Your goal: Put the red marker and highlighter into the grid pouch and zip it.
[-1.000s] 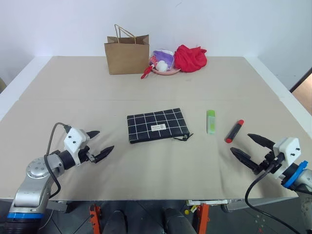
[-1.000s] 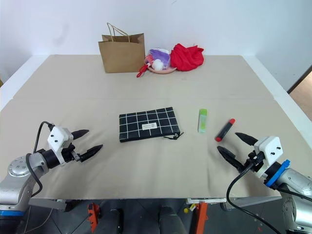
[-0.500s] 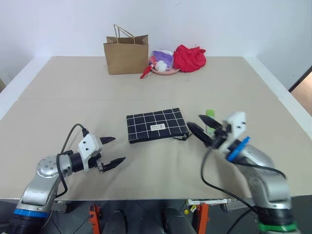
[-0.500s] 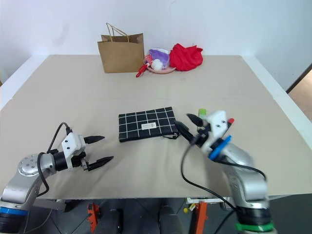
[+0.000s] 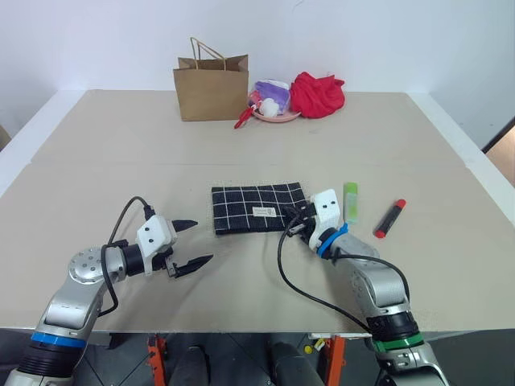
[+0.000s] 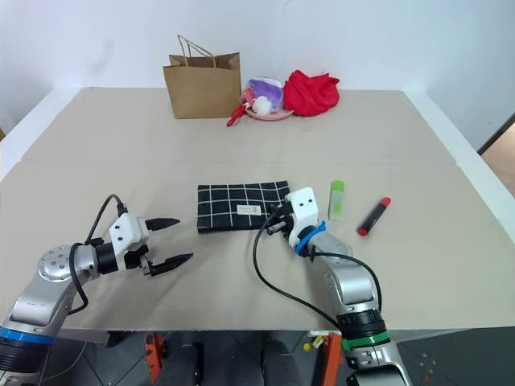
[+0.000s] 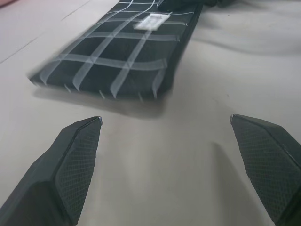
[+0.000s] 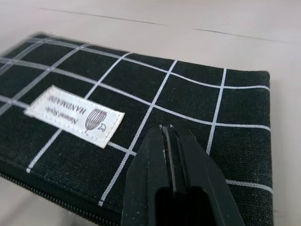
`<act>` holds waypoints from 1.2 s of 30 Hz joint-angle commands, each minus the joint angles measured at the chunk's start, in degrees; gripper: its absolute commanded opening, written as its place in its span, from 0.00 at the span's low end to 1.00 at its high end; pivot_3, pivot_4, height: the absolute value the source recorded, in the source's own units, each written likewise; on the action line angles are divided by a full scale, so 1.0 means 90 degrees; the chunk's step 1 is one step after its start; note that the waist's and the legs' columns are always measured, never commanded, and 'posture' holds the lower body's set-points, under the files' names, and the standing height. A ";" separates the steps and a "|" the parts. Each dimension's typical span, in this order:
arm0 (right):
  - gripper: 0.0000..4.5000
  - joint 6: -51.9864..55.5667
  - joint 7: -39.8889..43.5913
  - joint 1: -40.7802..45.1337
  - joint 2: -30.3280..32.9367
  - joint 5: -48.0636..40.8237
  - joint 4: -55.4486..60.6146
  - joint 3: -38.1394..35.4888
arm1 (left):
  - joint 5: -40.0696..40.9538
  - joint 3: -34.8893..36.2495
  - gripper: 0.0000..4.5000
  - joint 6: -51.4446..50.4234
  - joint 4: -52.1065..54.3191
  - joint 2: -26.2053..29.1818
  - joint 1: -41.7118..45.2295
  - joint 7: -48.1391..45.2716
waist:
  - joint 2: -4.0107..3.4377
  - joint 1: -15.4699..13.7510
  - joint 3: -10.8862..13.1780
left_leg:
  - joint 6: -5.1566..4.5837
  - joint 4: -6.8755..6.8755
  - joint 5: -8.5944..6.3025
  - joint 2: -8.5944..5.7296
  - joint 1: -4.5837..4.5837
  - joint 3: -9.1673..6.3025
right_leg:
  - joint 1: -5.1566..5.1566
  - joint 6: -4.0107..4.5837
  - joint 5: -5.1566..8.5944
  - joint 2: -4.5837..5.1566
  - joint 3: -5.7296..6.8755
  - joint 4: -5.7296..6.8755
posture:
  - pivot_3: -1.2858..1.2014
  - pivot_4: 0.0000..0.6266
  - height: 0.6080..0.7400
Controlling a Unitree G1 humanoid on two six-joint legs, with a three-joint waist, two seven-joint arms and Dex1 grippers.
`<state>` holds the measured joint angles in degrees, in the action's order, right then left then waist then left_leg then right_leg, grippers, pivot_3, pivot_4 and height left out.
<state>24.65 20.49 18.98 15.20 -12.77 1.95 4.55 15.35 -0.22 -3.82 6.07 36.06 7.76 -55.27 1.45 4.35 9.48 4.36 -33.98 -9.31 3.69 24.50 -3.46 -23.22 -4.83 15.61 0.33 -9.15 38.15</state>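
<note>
Nearest the robot, the left gripper (image 5: 187, 244) hovers just above the table (image 5: 96, 161) with its two black fingers (image 7: 75, 155) spread wide and nothing between them. Compared with a second ago it has come a little inward, toward the middle of the table, and now faces the short left end of the grid pouch (image 5: 256, 209), near it but not touching; in the left wrist view the pouch (image 7: 127, 52) lies flat just beyond the open fingertips.

The biggest change is on the other side. A second ago the right gripper (image 5: 296, 223) stood open near the table's right edge, nearer the robot than the red marker (image 5: 389, 218); half a second ago it was already swinging across with its jaws apart. Now it sits at the pouch's right end, by the zipper pull, and its fingers (image 8: 171, 179) are pressed together. The right wrist view shows the closed tips over the gridded fabric close to the white label (image 8: 75, 115); whether anything is pinched between them cannot be made out.

The pouch lies flat in the middle of the table, in the same spot as before. The highlighter (image 5: 350, 201) lies just right of the right gripper, and the marker farther right; neither has moved, and both are outside the pouch.

At the far edge stand the brown paper bag (image 5: 211, 87), a pink dish (image 5: 273, 112) of small things and a red cloth (image 5: 315, 94), unchanged
</note>
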 commanded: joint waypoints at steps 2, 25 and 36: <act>0.02 0.0037 -0.0113 -0.0069 -0.0143 0.0022 -0.0104 -0.0147 | -0.0450 0.0023 1.00 0.0876 -0.0207 0.0191 0.0183 -0.0016 | 0.0000 0.0003 0.0000 | 0.0001 -0.0002 0.0001 0.0000 -0.0004 0.0000 | 0.0002 0.0003 -0.0003 0.0000 0.0000 0.0000 | 0.52 0.24 1.00; 0.02 -0.0171 -0.0056 -0.0097 -0.0363 0.0191 0.0187 -0.0036 | -0.2476 -0.1604 1.00 0.6151 -0.5955 -0.0392 0.3749 -0.0203 | -0.0004 -0.0002 -0.0005 | -0.0010 -0.0012 0.0014 -0.0001 -0.0009 -0.0004 | 0.0013 -0.0014 -0.0023 -0.0005 0.0001 0.0004 | 0.52 0.24 1.00; 0.00 -0.0152 -0.0028 -0.0200 -0.0316 0.0223 0.0371 -0.0072 | -0.2233 -0.1732 0.89 0.6201 -0.7071 -0.0940 0.4412 -0.1106 | -0.0005 -0.0005 -0.0006 | -0.0014 -0.0011 0.0016 -0.0002 -0.0004 -0.0006 | 0.0013 -0.0019 -0.0021 -0.0005 0.0001 0.0003 | 0.52 0.24 1.00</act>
<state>23.49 20.03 17.49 12.28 -10.87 2.91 4.04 -3.80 -14.54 52.44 -55.80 27.87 47.48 -63.68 1.41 4.31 9.42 4.22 -34.06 -9.17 3.67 24.47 -3.52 -23.10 -5.01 15.44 0.28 -9.13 38.19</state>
